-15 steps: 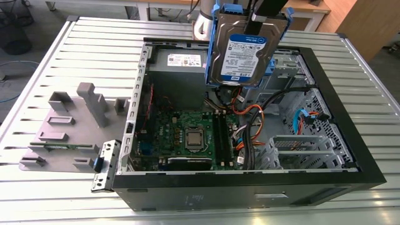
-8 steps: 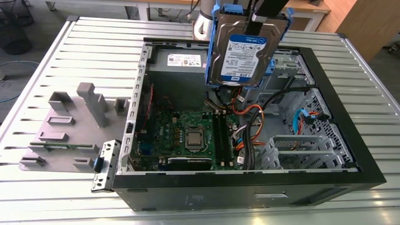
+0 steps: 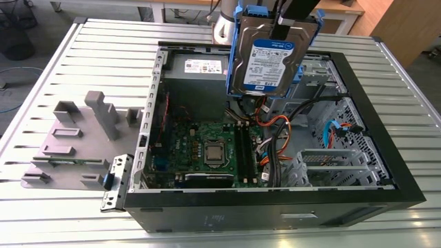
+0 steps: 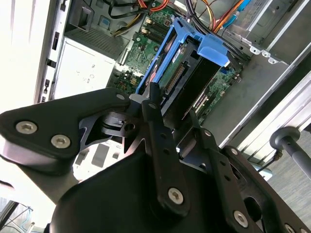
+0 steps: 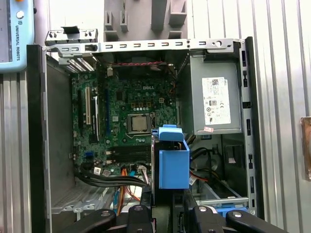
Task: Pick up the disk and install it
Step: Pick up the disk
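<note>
Clamps the disk [image 3: 267, 62] by its blue carrier rail, with fingers [image 4: 158, 126] closed on it. Holds it on edge, in the air above the open computer case [image 3: 276, 206], clear of the slatted surface [image 3: 103, 57].

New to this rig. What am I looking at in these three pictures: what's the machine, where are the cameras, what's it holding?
It is one robot arm with a gripper on its end, working over a slatted metal table. The exterior view comes from a camera off the arm that looks down on the scene. Both wrist views come from cameras riding on the arm, so they look past the black fingers into the work.

On the table lies an open computer case, with its motherboard and power supply exposed. Beside it, on the exterior view's left, sits a grey moulded fixture.

The gripper is shut on the disk, a silver hard drive in blue carrier rails, and holds it above the case, not yet installed.
</note>
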